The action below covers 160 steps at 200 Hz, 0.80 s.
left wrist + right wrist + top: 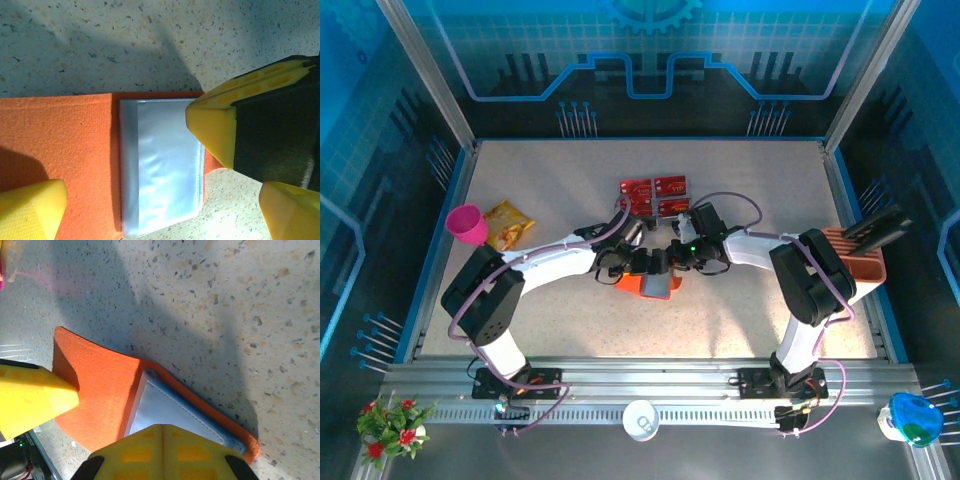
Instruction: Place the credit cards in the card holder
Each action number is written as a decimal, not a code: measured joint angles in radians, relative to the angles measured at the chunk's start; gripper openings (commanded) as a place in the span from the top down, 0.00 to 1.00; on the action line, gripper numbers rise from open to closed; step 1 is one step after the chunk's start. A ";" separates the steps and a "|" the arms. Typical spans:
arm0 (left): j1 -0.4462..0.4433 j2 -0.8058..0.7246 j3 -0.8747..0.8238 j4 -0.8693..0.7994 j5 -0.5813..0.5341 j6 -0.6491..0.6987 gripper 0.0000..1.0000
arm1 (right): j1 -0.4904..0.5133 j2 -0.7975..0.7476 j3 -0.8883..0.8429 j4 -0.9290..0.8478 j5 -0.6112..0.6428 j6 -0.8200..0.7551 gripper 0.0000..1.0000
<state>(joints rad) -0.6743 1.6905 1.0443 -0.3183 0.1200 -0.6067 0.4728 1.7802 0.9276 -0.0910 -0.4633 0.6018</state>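
Orange felt card holder (65,145), frame centre, looks floppy; left claw (160,210) apart, right claw (212,127) together, pressing its grey pocket (165,170); grip felt edge.

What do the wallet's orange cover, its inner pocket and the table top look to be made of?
Wallet cover: likely felt or similar fabric, matte, with a fuzzy grain. Pocket: probably clear or grey plastic film, glossy, with streaky glare. Table: speckled, stone-like laminate perhaps; smooth, dull.
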 measured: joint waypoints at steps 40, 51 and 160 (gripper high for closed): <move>0.000 0.000 0.001 -0.029 -0.011 0.044 0.01 | 0.000 0.000 -0.014 -0.010 0.012 -0.008 1.00; 0.000 0.000 0.000 -0.036 -0.018 0.063 0.01 | 0.000 0.000 -0.020 -0.016 0.015 -0.008 1.00; 0.000 0.052 -0.039 -0.026 -0.030 0.173 0.01 | 0.018 0.000 -0.028 -0.039 0.050 -0.019 1.00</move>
<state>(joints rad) -0.6743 1.7424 1.0058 -0.3443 0.0898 -0.4339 0.4908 1.7802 0.8993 -0.1299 -0.4129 0.5831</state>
